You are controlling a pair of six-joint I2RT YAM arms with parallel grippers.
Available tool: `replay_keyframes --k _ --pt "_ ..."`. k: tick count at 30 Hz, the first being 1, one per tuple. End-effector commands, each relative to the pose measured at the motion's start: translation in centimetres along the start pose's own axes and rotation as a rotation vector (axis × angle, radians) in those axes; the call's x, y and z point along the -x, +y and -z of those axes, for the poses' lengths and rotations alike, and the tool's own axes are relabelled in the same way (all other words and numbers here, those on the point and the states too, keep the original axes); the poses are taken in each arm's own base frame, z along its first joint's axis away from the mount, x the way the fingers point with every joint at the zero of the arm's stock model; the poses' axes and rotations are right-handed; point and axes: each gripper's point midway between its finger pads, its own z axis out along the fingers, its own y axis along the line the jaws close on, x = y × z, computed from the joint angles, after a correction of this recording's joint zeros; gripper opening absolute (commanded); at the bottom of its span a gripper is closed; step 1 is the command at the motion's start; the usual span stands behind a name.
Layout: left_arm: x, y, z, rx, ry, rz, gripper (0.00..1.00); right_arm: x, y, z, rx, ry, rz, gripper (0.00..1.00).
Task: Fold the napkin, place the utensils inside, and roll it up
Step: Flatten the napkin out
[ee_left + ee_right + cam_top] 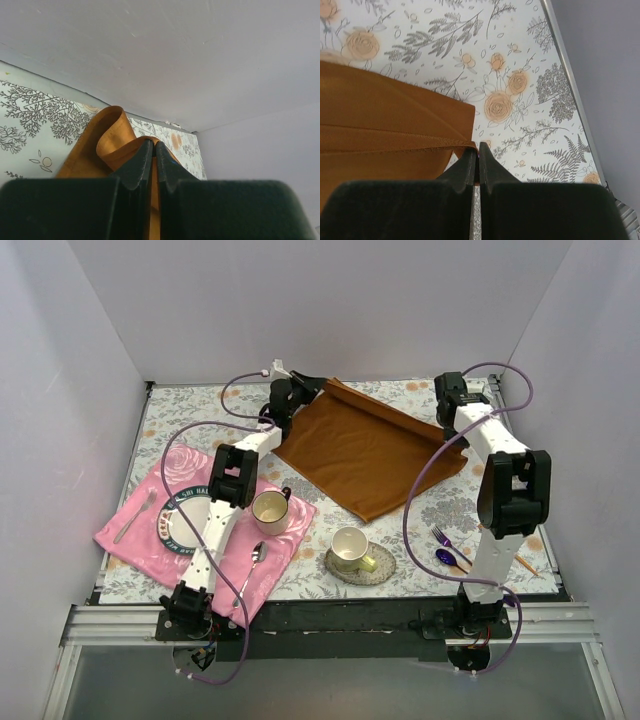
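The rust-orange napkin (370,452) lies at the back middle of the table, its far edge lifted into a raised fold. My left gripper (320,387) is shut on the napkin's far left corner; the left wrist view shows the cloth (110,135) curling up between the closed fingertips of the left gripper (154,145). My right gripper (452,432) is shut on the right corner, where the napkin's hemmed edge (385,115) runs into the tips of the right gripper (478,147). A purple fork (445,538), a dark blue spoon (447,558) and an orange knife (527,564) lie at the front right by the right arm.
A pink cloth (140,545) at the front left carries a plate (178,525), a cup (270,510), a silver spoon (255,558) and a silver fork (135,520). A second cup (350,543) stands on a saucer (385,568) at front centre. White walls enclose the table.
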Motion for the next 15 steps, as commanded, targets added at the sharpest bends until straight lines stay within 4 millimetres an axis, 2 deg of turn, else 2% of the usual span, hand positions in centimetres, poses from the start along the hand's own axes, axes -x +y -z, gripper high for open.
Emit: replay_keyframes --k 1,6,8,9,11,12,13,15 --pt "4.5 -3.8 -0.4 -0.079 -0.158 -0.016 0.00 3.2 -2.8 -2.0 -0.181 -0.074 -0.102 0.01" --pt "3.6 -3.0 -1.0 -0.084 -0.166 -0.014 0.00 4.1 -1.8 -5.1 -0.206 -0.079 -0.184 0.01" --pt "3.5 -2.8 -1.2 -0.082 -0.170 -0.007 0.00 3.9 -2.5 -5.7 -0.269 -0.072 -0.201 0.01" --pt "3.2 -2.6 -1.2 -0.077 -0.167 -0.006 0.07 3.8 -2.4 -6.7 -0.283 -0.070 -0.203 0.01" --pt "3.0 -2.8 -1.3 -0.073 -0.152 -0.017 0.17 3.9 -3.5 -8.1 -0.305 -0.053 -0.205 0.05" --pt "3.4 -3.3 -1.5 -0.064 -0.145 -0.024 0.22 3.3 -3.2 -9.1 -0.309 -0.028 -0.184 0.07" --pt "3.5 -3.8 -1.5 -0.061 -0.139 -0.041 0.40 4.1 -5.3 -9.9 -0.332 -0.013 -0.211 0.10" --pt "3.5 -4.2 -1.4 -0.035 -0.109 -0.040 0.52 4.0 -5.1 -11.9 -0.284 0.043 -0.176 0.17"
